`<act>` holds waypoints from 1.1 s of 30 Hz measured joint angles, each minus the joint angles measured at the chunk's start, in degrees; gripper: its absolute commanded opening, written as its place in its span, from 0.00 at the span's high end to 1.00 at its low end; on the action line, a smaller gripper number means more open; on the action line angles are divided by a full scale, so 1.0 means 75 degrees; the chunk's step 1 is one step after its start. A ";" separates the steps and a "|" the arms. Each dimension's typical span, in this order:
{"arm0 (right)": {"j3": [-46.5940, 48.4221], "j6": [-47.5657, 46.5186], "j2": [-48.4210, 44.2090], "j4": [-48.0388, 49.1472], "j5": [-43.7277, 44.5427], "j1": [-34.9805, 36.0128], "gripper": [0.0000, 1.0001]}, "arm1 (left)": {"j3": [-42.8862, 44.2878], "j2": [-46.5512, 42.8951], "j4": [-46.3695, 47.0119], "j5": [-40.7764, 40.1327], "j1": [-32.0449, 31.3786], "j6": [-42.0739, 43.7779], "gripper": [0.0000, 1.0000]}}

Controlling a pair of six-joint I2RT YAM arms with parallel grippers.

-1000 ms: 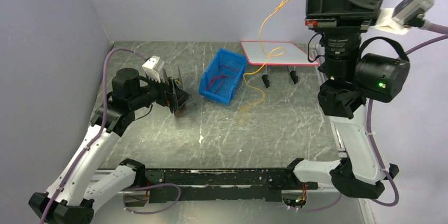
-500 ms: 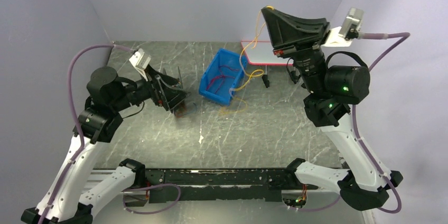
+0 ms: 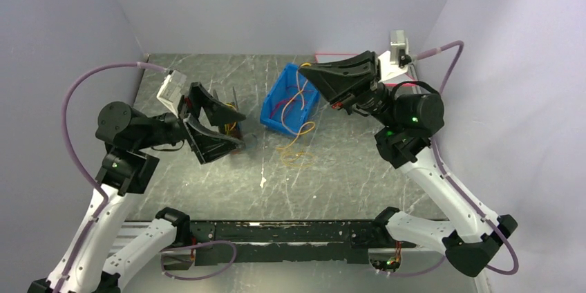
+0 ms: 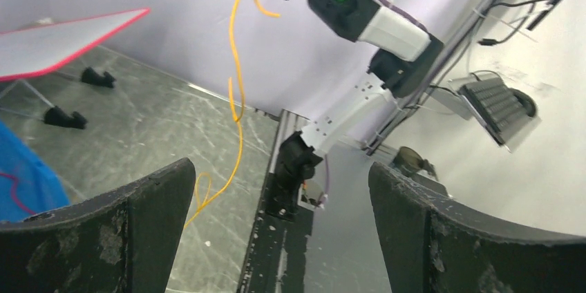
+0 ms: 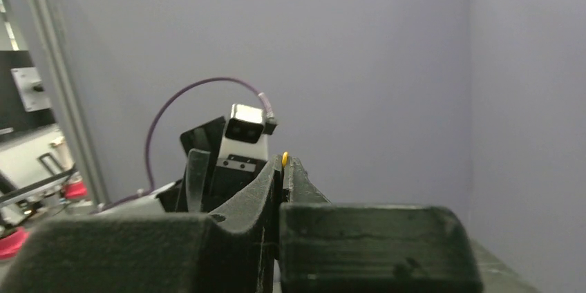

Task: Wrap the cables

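An orange cable (image 3: 298,99) hangs from the tip of my right gripper (image 3: 305,68), which is shut on it above the blue bin. The cable runs down across the bin and ends in loose loops (image 3: 294,155) on the table. In the right wrist view a bit of the orange cable (image 5: 285,159) pokes out between the closed right gripper (image 5: 283,166) tips. Red cables (image 3: 285,105) lie inside the bin. My left gripper (image 3: 238,128) stands wide open left of the bin, holding nothing. In the left wrist view the left gripper (image 4: 281,168) faces the hanging orange cable (image 4: 239,99).
The blue bin (image 3: 276,119) sits mid-table, tilted. A white board with a red edge (image 4: 62,37) stands on dark feet at the back right. A small dark object (image 3: 233,108) sits behind my left fingers. Walls close in on the left, back and right.
My right arm has swung down and to the left with the orange cable, and more cable has pooled on the table. My left gripper has lifted and turned toward the right, still open.
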 measured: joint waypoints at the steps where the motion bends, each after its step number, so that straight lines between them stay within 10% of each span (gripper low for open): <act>1: -0.0152 0.0157 0.0012 0.0166 -0.0111 0.0000 1.00 | -0.0105 0.0015 0.0242 0.0187 0.0000 -0.0181 0.00; 10: -0.0825 0.1163 0.0475 0.1230 -0.0353 0.0079 1.00 | -0.1294 0.0420 0.2480 0.1055 -0.0050 -0.2040 0.00; 33: -0.1172 -0.0026 0.1195 0.0895 0.0574 0.0886 1.00 | -0.1460 0.1649 0.3372 0.0670 -0.1215 -0.2553 0.00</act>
